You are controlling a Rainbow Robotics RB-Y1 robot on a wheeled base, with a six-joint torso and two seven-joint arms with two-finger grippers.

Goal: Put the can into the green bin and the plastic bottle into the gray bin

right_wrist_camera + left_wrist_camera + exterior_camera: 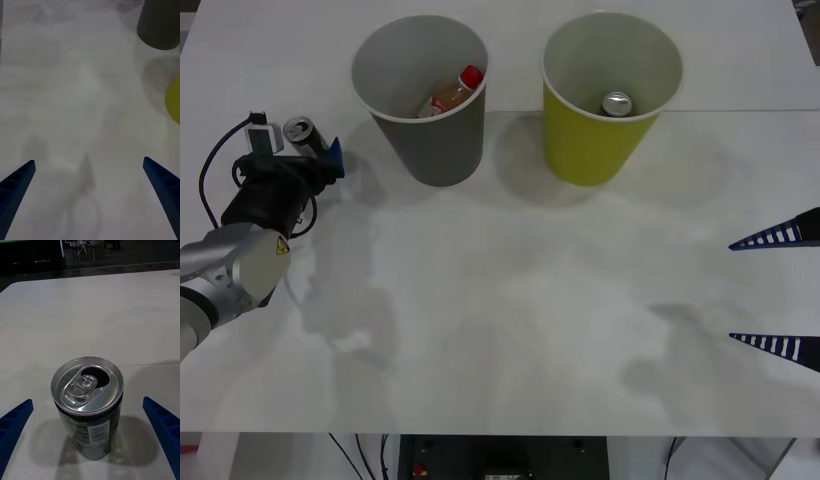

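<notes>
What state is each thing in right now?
can: upright on the table, opened, between the open left gripper's jaws, ungripped
plastic bottle: tilted inside the gray bin
green bin: upright, holds a second can
right gripper: open, idle at the table's right edge

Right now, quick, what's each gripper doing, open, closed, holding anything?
Left gripper: open, fingers on either side of the can on the table, not gripping it.
Right gripper: open, holding nothing, over bare table at the right edge.
</notes>
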